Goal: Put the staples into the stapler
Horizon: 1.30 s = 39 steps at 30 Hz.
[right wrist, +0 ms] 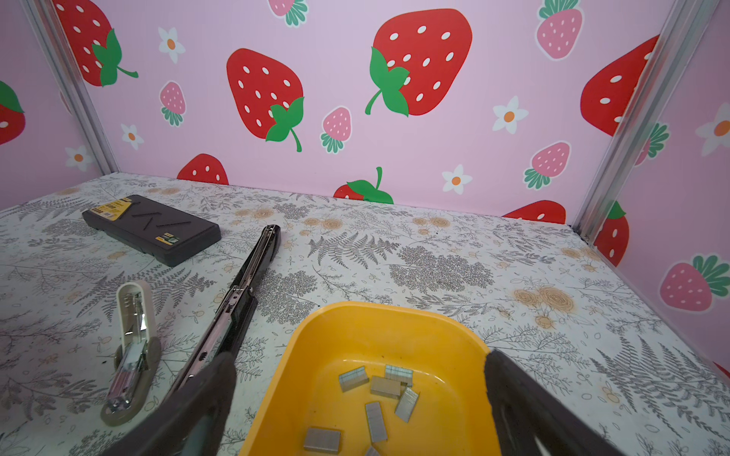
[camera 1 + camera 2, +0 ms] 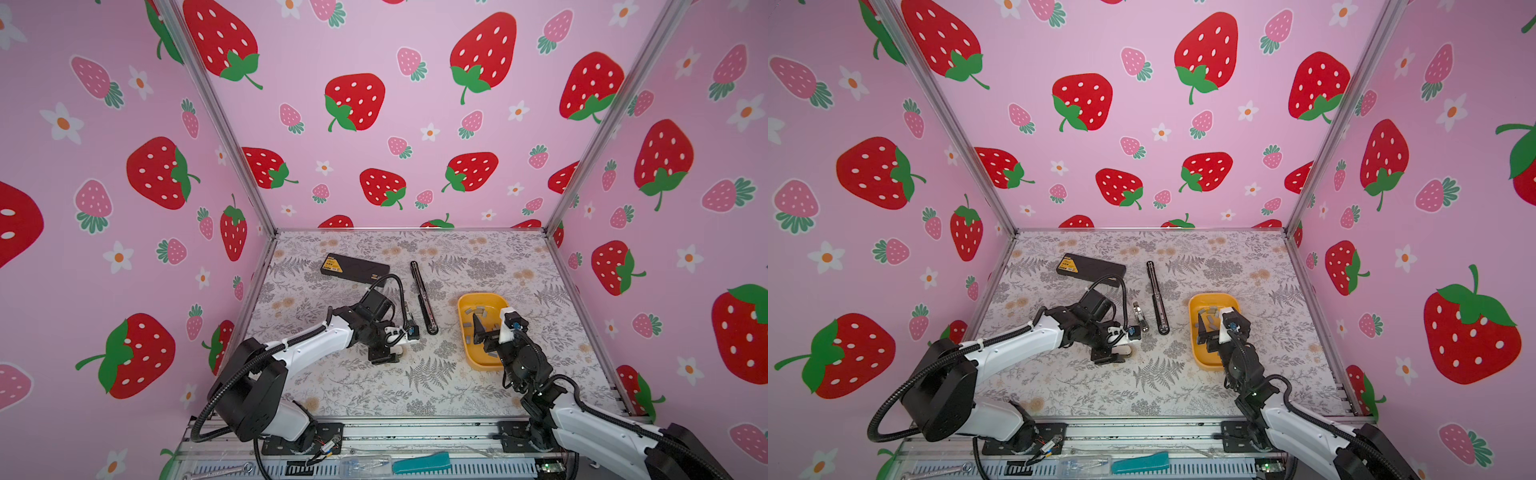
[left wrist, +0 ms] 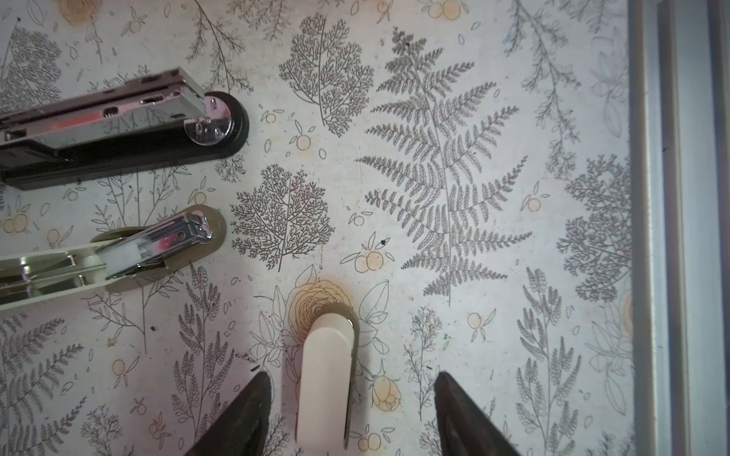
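Several silver-grey staples [image 1: 383, 386] lie loose in a yellow tray [image 1: 379, 312] at the right [image 2: 482, 296]. My right gripper [image 1: 359, 357] hangs open above the tray, holding nothing [image 2: 484, 332]. A long black stapler [image 2: 424, 299] lies unfolded flat mid-table [image 1: 245, 292]. Beside it lies a small cream stapler [image 1: 130, 347], lid swung open, metal magazine showing [image 3: 158, 244]. My left gripper [image 3: 351, 375] is open and low over the table, straddling a second, closed cream stapler [image 3: 326, 375]. Neither finger touches it; the stapler sits nearer one finger.
A black flat case [image 2: 353, 268] with a yellow label lies at the back left. Pink strawberry walls with metal corner posts [image 2: 232, 137] close in three sides. Tools and a teal object [image 2: 422, 462] lie on the front rail.
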### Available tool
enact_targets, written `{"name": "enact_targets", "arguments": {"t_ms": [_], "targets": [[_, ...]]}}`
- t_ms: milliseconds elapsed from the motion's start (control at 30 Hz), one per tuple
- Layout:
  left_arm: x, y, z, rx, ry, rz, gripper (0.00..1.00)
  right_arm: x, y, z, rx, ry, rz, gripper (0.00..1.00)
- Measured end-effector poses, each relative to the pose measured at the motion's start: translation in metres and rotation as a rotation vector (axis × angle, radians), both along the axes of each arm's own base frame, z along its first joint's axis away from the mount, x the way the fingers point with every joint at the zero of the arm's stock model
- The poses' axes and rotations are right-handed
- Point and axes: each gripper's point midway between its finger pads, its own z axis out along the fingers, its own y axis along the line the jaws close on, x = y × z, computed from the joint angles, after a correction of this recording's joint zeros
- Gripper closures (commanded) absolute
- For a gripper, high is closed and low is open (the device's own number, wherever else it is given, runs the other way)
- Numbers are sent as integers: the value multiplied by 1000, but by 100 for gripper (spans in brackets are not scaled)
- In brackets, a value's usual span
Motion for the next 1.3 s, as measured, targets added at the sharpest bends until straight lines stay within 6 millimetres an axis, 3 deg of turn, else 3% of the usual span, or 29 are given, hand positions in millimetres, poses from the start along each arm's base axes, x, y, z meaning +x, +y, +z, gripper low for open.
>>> {"name": "enact_targets", "arguments": {"t_ms": [567, 767, 1000, 1300], "targets": [[10, 0, -24, 77, 36, 19, 33, -1, 2, 0, 0, 1, 13, 1], [9, -2, -31, 99, 50, 9, 38, -1, 3, -1, -3, 4, 16, 1], [10, -2, -35, 120, 53, 6, 49, 0, 3, -2, -6, 7, 16, 1], [10, -3, -41, 149, 82, -6, 76, 0, 3, -4, -8, 10, 16, 1]]}}
